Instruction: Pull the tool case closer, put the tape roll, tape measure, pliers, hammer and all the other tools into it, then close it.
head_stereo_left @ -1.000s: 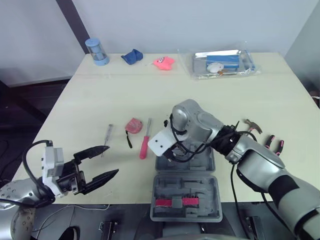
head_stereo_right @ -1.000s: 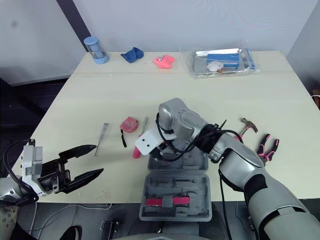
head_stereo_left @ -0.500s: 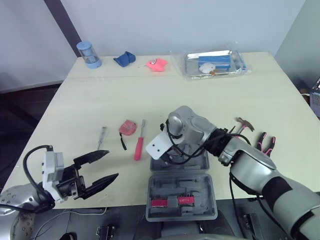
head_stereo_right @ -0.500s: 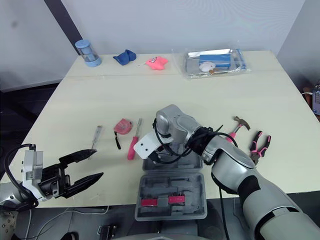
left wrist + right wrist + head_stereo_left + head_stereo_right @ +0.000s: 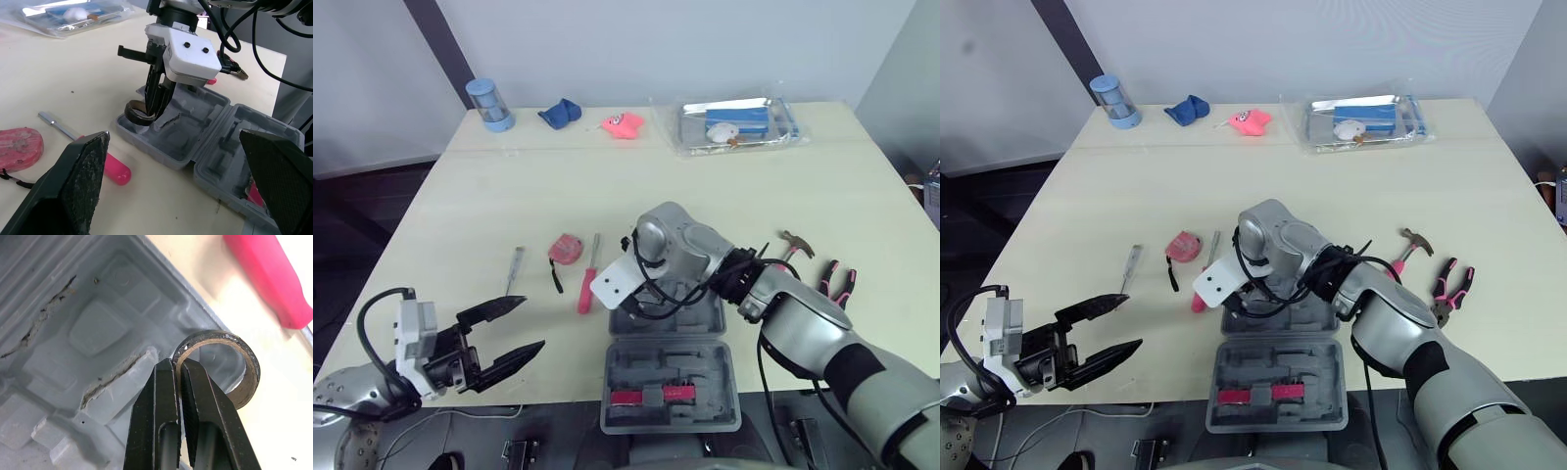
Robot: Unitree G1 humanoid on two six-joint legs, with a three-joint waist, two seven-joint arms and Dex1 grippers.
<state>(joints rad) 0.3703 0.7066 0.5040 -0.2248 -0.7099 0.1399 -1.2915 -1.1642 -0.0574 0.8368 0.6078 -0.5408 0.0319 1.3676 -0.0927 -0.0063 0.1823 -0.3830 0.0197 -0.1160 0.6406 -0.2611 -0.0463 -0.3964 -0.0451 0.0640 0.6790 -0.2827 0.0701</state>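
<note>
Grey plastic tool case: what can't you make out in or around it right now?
- Grey plastic tool case, far half: eye views, covered by the right arm.
- Whether the dark tape roll in the right gripper touches the case floor: right wrist view, fingers block it.
- Small hammer, handle end: eye views, behind that arm.

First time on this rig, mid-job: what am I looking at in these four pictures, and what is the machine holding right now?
It is a two-armed humanoid robot. The two wide pictures come from its head, looking down on the table; the two close ones come from cameras on its wrists. The right arm's jaws are shut on a tape roll at the rim of the open tool case. The left arm's jaws are open, holding nothing. On the table lie a tape measure, pink screwdriver, hammer and pliers.
</note>
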